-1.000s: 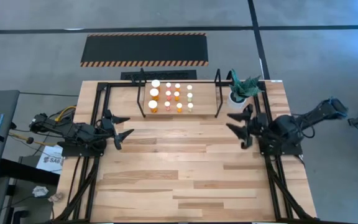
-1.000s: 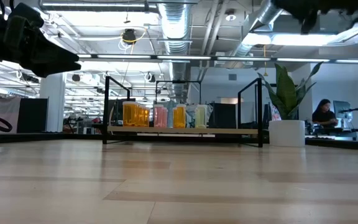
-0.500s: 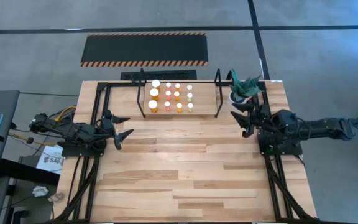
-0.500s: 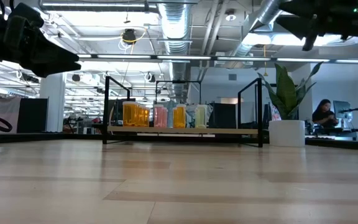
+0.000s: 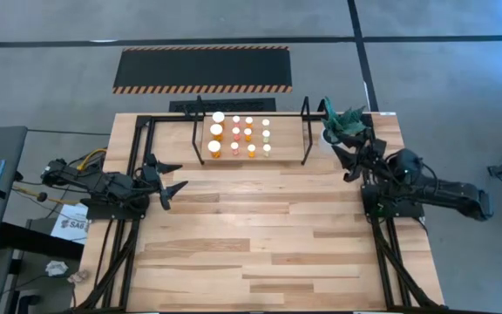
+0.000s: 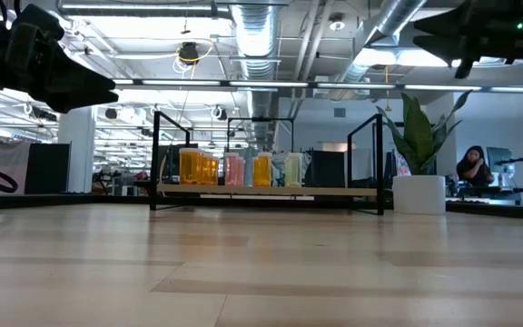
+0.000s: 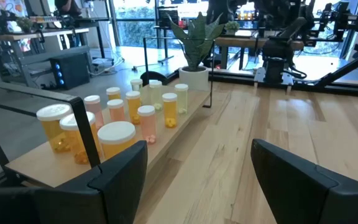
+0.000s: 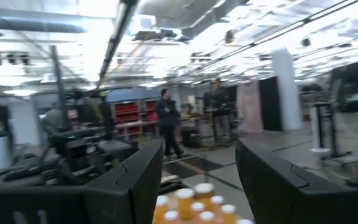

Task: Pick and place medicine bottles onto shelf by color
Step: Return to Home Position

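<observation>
Fingers (image 7: 117, 180) of the left gripper (image 5: 179, 177) were spread and empty, with that arm folded at the counter's (image 5: 251, 235) left edge. The right gripper (image 5: 336, 150), also spread and empty, hung raised beside the plant (image 5: 342, 118). Farther back, bottles (image 5: 240, 133) stood in rows on the shelf (image 5: 200, 144), their labels unreadable.

medicine bottles (image 5: 240, 133) on shelf (image 5: 200, 148); plant (image 5: 342, 122) right
</observation>
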`<state>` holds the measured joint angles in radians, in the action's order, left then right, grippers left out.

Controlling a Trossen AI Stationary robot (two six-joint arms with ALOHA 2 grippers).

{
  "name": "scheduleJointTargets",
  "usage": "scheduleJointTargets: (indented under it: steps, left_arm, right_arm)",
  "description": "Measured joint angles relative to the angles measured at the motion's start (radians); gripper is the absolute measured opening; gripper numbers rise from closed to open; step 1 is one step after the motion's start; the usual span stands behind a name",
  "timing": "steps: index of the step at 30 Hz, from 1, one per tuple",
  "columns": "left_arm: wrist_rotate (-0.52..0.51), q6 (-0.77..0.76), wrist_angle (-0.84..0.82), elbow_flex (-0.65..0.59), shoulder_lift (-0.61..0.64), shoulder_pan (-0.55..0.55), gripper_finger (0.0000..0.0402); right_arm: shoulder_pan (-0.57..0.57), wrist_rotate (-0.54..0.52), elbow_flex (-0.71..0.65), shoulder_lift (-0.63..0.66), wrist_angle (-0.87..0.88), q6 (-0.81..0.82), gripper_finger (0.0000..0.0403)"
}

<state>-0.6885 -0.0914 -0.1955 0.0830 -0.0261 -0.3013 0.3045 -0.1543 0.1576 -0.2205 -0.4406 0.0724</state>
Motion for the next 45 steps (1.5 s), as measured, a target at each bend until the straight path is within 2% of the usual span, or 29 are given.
scheduleJointTargets:
  steps: [4, 10, 25, 28, 35, 45]
  left_arm:
    - [0.0, 0.0, 0.0, 0.0, 0.0, 0.0, 0.0273]
    - [0.0, 0.0, 0.0, 0.0, 0.0, 0.0, 0.0273]
    - [0.0, 0.0, 0.0, 0.0, 0.0, 0.0, 0.0273]
    - [0.0, 0.0, 0.0, 0.0, 0.0, 0.0, 0.0273]
    - [0.0, 0.0, 0.0, 0.0, 0.0, 0.0, 0.0273]
    - [0.0, 0.0, 0.0, 0.0, 0.0, 0.0, 0.0273]
  right_arm:
    - [0.083, 0.005, 0.0, 0.032, 0.021, 0.007, 0.0225]
    - [0.178, 0.113, 0.0, 0.07, 0.051, 0.008, 0.0225]
    - [0.183, 0.129, 0.001, 0.195, 0.319, 0.059, 0.0225]
    - [0.183, 0.129, -0.007, 0.206, 0.299, 0.059, 0.0225]
    - [0.183, 0.157, -0.149, 0.219, 0.083, 0.115, 0.0225]
    - [0.181, 0.159, -0.149, 0.218, 0.159, 0.088, 0.0225]
